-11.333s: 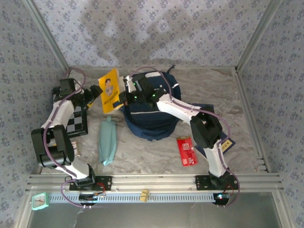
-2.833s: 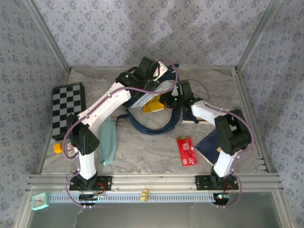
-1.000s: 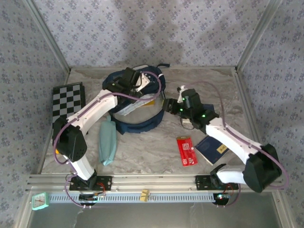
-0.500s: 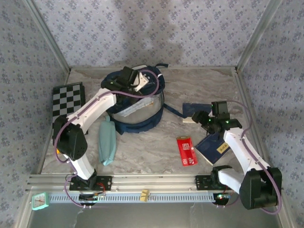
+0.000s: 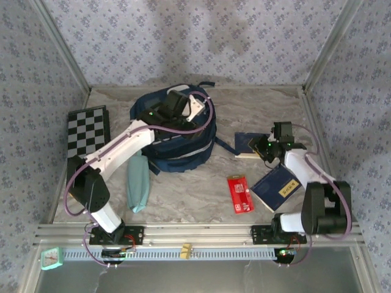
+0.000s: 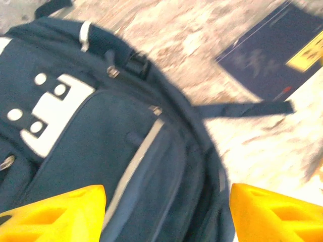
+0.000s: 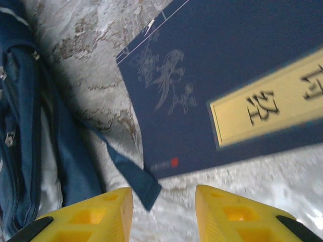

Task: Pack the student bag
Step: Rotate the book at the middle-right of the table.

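Release is the main change. The left gripper (image 6: 166, 209) was pinched on the mouth of the large navy blue fabric student bag (image 5: 186, 146) half a second ago. Now its yellow fingers stand wide apart with nothing between them, just above the bag's white-patched front. The bag has slumped shut on the grey marbled tabletop (image 5: 183, 201), and the pale lining seen a moment ago is hidden.

The right gripper (image 7: 164, 209) has swung away from the bag. It hovers to the bag's right over the near edge of a flat navy blue book with a yellow title label (image 5: 247, 143), beside the bag's loose dark strap (image 7: 128, 176). Its jaws are parted and empty.

The next item is probably that book, so the bag would need reopening. A second navy book (image 5: 278, 188), a red packet (image 5: 239, 194) and a teal fabric pencil case (image 5: 138, 181) lie in front of the bag, unpacked.
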